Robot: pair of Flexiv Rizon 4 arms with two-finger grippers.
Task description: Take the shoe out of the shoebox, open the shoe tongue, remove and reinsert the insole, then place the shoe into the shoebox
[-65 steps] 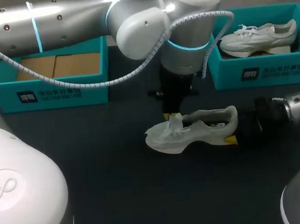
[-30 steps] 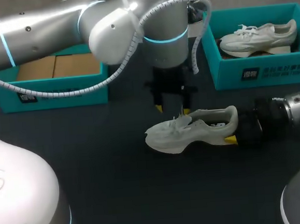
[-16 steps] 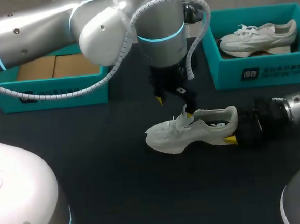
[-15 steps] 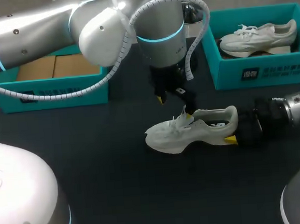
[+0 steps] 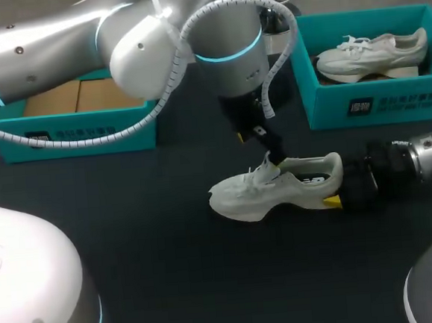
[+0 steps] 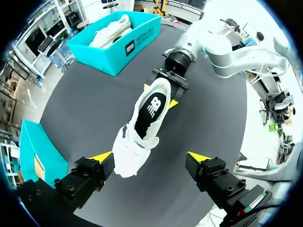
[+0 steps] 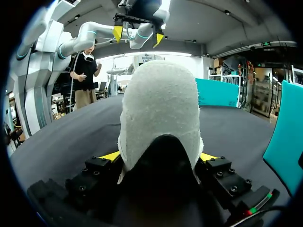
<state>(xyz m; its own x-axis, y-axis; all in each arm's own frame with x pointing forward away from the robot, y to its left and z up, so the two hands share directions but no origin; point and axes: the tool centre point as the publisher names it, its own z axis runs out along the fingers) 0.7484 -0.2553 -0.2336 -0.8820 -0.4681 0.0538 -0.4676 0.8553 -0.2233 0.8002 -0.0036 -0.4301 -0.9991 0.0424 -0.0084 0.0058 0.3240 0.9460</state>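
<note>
- Firstly, at ten o'clock a teal shoebox (image 5: 71, 132) with cardboard (image 5: 83, 95) inside bears a dark label (image 5: 39, 139); its print is too small to read.
- Left gripper (image 5: 260, 149) hangs just above the shoe (image 5: 270, 187), fingers spread wide, holding nothing.
- That shoe lies mid-table, toe towards nine o'clock; the insole (image 6: 150, 111) shows a logo, left unread.
- Probably best: pinch only the tongue (image 6: 128, 137), clear of the laces, and draw it toewards.
- Right gripper (image 7: 160, 156) clamps the heel from three o'clock.
- At two o'clock, a second shoebox (image 5: 361, 105), likewise labelled, holds another shoe (image 5: 372, 53).

Silver arm (image 5: 42, 40), cyan rings, ribbed cable (image 5: 293, 28), black yellow-tipped pincer (image 6: 149, 157).
</note>
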